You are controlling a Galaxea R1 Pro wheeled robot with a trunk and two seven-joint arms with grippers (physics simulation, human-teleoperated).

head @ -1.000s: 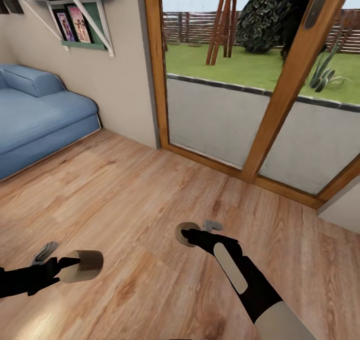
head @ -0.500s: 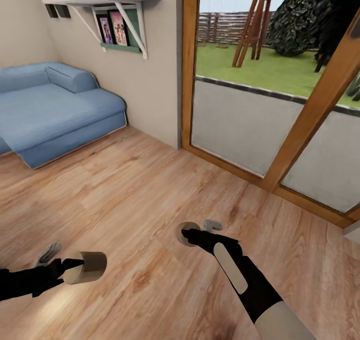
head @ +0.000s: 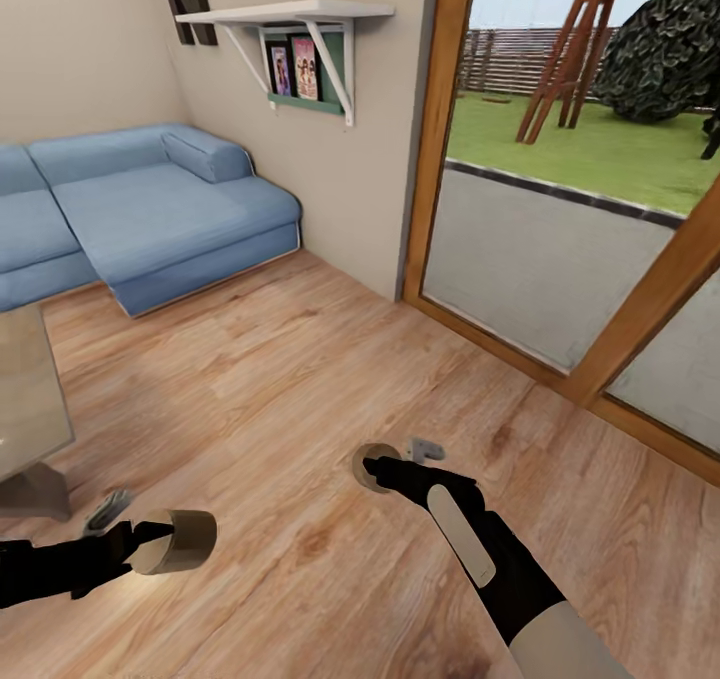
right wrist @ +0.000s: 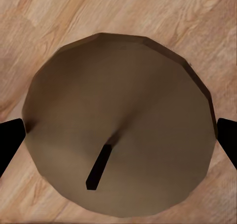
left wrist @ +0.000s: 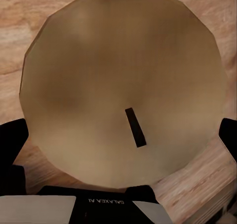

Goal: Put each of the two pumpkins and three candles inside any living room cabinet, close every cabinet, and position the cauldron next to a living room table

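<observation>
**A:** Status of the 2 grippers, nearest items first?

**B:** The left gripper (head: 150, 544) is clamped on 1 candle (head: 178, 541), held sideways low over the floor (head: 300, 379). In the left wrist view the left candle (left wrist: 123, 85) sits between the 2 dark fingers (left wrist: 11, 145), wick end toward the camera. The right gripper (head: 378, 469) is clamped on a 2nd candle (head: 370, 464); in the right wrist view that right candle (right wrist: 118, 125) sits between both fingertips (right wrist: 10, 135).

**A:** Surroundings?

**B:** A table (head: 30, 409) edge is at the left, near the left arm. Farther off: a blue sofa (head: 150, 209), a wall shelf (head: 300, 14) and a glass door (head: 560, 189) to the garden. The cabinet, the pumpkins and the 3rd candle are not located from here.

**A:** Failure modes?

**B:** 1. Slip: each candle is gripped at its rim across a smooth round side; a sharp base turn or stop could probably roll it out.
2. Collision: the left arm rides low and close to the table; a swing toward it could knock the candle loose.
3. Rolling loss: a dropped candle would likely roll across the bare floor.
</observation>
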